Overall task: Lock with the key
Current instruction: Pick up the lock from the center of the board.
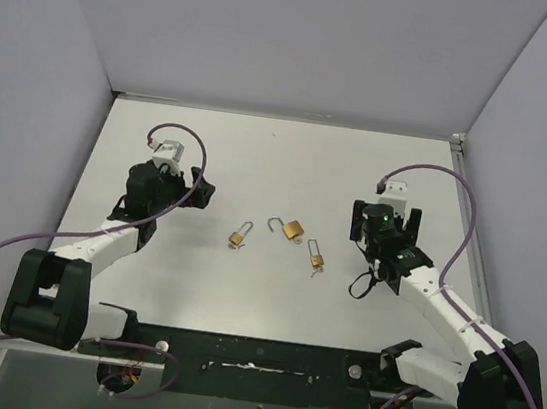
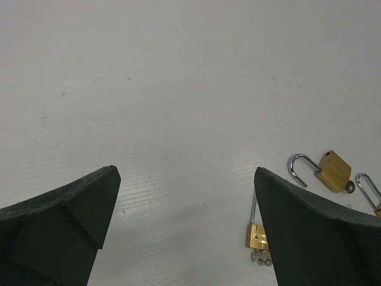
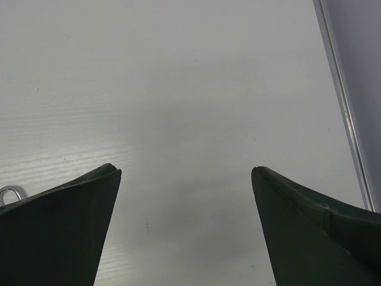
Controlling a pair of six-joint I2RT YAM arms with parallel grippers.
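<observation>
Three small brass padlocks lie in the middle of the white table (image 1: 289,166): a left one (image 1: 239,235), a middle one (image 1: 291,230) with its shackle swung open, and a right one (image 1: 315,256). In the left wrist view the left padlock (image 2: 256,235) has a key (image 2: 261,257) in its underside, and the middle padlock (image 2: 333,170) also carries a key (image 2: 349,187). My left gripper (image 1: 168,187) (image 2: 186,171) stands open over bare table, left of the locks. My right gripper (image 1: 385,227) (image 3: 186,171) is open too, right of them, holding nothing.
Grey walls close the table at the back and both sides. A metal edge strip (image 3: 344,107) runs along the table's right side. A shackle tip (image 3: 8,192) shows at the left edge of the right wrist view. Cables loop from both arms.
</observation>
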